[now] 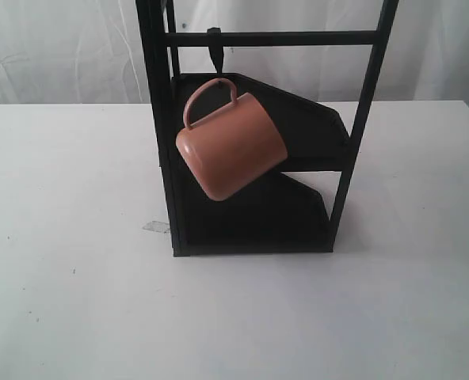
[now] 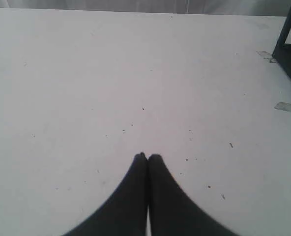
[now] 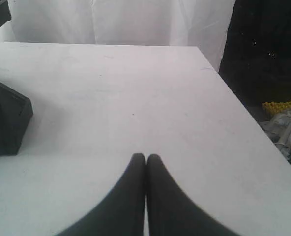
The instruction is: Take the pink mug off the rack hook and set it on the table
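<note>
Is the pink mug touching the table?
Apart. The exterior view shows the pink mug hanging tilted up on the rack, with dark shelves behind it, well above the table where the rack's foot stands.

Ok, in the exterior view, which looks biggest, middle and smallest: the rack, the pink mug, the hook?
Biggest: the black rack.
Middle: the pink mug.
Smallest: the rack hook it hangs from.
</note>
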Tool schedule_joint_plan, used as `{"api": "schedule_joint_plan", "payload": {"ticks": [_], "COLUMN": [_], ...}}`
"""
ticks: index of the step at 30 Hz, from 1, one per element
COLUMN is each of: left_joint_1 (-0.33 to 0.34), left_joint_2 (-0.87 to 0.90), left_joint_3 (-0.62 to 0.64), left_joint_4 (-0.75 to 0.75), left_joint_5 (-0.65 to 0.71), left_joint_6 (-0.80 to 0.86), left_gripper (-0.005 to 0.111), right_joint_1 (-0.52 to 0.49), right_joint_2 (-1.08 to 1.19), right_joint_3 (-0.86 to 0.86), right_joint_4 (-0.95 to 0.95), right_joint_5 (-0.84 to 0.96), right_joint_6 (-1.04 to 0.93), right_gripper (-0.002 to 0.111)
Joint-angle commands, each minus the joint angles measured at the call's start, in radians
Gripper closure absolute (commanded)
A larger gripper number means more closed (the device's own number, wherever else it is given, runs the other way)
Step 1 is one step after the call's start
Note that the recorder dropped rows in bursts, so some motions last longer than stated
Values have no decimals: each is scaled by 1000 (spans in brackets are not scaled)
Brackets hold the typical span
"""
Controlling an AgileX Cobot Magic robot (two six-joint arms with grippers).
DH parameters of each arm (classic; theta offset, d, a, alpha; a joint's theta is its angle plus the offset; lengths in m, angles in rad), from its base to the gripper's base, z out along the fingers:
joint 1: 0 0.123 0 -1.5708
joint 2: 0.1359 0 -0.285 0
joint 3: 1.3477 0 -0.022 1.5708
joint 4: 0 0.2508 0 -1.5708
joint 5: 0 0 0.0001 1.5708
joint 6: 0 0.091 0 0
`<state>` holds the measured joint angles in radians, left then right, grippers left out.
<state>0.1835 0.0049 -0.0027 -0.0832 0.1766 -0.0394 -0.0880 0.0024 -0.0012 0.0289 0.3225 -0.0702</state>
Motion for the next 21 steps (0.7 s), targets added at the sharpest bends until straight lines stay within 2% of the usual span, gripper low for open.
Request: {"api": "schedule_joint_plan", "payload": {"ticks": [1,6,14,17,21], "left_joint_1": [4,4,4,4,4], "left_joint_2": [-5,-5,-5,-5,-5], "left_joint_3": [3,3,3,3,3], "left_joint_4": [-2,-2,-2,-2,-2], "left_joint_5": [4,4,4,4,4], "left_joint_6": [-6,-6,-6,-6,-6], "left_gripper": [107,107,107,107,107], "right_joint_1": [-1,-1,-1,-1,-1], "right_joint_2": [-2,-2,-2,-2,-2], "right_joint_3": [1,1,1,1,1], "right_joint_4": [1,-29,-29,-23,-18], "right_joint_5": [-9,-34,-265,-513,-692], "right_joint_6": [-1,-69,-84,-38,112], "right_gripper": [108,108,108,108,108]}}
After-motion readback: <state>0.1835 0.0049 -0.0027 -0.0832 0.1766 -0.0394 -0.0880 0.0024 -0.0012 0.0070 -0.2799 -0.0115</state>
